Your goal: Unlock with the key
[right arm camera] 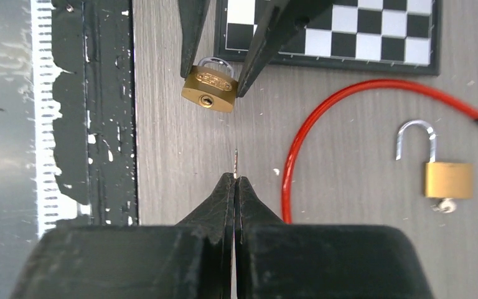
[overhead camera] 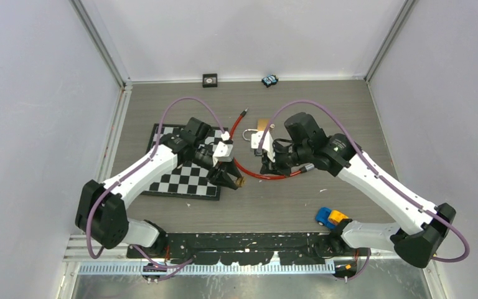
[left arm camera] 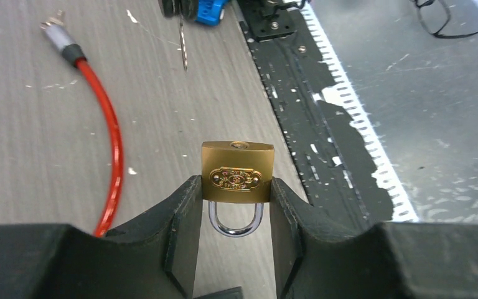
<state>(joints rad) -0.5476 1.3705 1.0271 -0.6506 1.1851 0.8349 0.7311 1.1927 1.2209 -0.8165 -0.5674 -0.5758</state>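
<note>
My left gripper [left arm camera: 236,187] is shut on a brass padlock [left arm camera: 237,169], clamping the body's sides. Its shackle is closed and points back between the fingers; the keyhole faces away. In the right wrist view the same padlock [right arm camera: 210,90] hangs above the table with its keyhole toward my right gripper [right arm camera: 234,179]. That gripper is shut on the key [right arm camera: 235,163], whose thin blade shows edge-on past the fingertips, a short gap from the keyhole and slightly right of it. From above, the left gripper [overhead camera: 233,180] and right gripper [overhead camera: 263,164] face each other.
A second brass padlock [right arm camera: 447,179] lies on the table with its shackle open. A red cable [overhead camera: 267,176] curves between the arms. A chessboard [overhead camera: 187,177] lies under the left arm. A blue and yellow toy car [overhead camera: 331,217] sits near the right base.
</note>
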